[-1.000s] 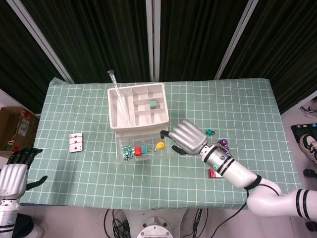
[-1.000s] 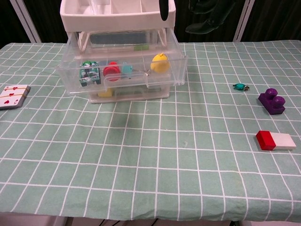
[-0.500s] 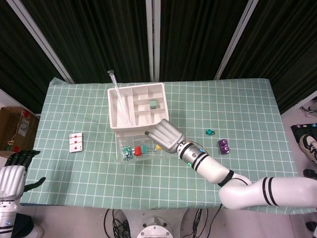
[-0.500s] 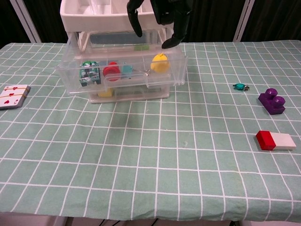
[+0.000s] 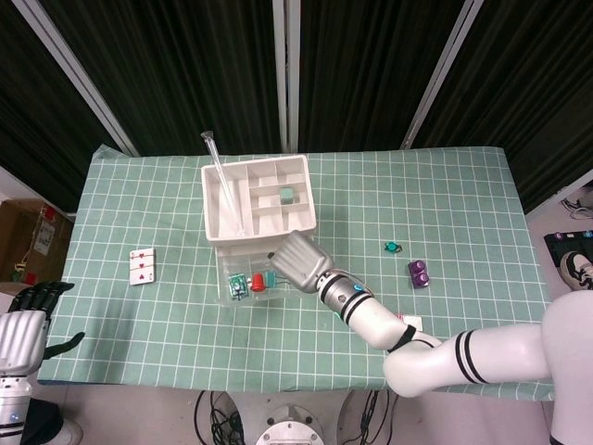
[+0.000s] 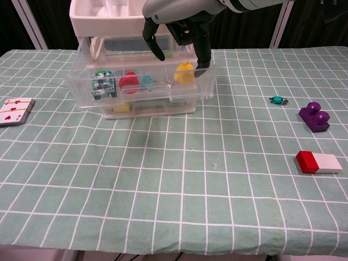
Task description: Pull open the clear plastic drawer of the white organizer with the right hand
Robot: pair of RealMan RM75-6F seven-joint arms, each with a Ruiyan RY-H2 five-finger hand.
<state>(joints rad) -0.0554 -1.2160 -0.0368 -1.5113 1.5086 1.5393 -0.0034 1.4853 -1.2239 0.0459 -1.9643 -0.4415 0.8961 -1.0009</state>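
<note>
My right hand's (image 6: 179, 24) dark fingers (image 6: 202, 51) curl down over the drawer (image 6: 142, 92), one tip at its right rim, holding nothing that I can see. The drawer sticks out from under the white organizer (image 5: 258, 198) at mid-table. My left hand (image 5: 26, 324) hangs off the table's left edge, fingers apart.

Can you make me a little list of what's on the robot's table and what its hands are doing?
organizer: white organizer, clear plastic drawer pulled partly out
in drawer: small red, yellow and green things
right robot hand: fingers spread, curled down over the drawer, holding nothing
left robot hand: off the table's edge, idle
on cloth: playing card, purple block, red and white block, small teal clip
</note>
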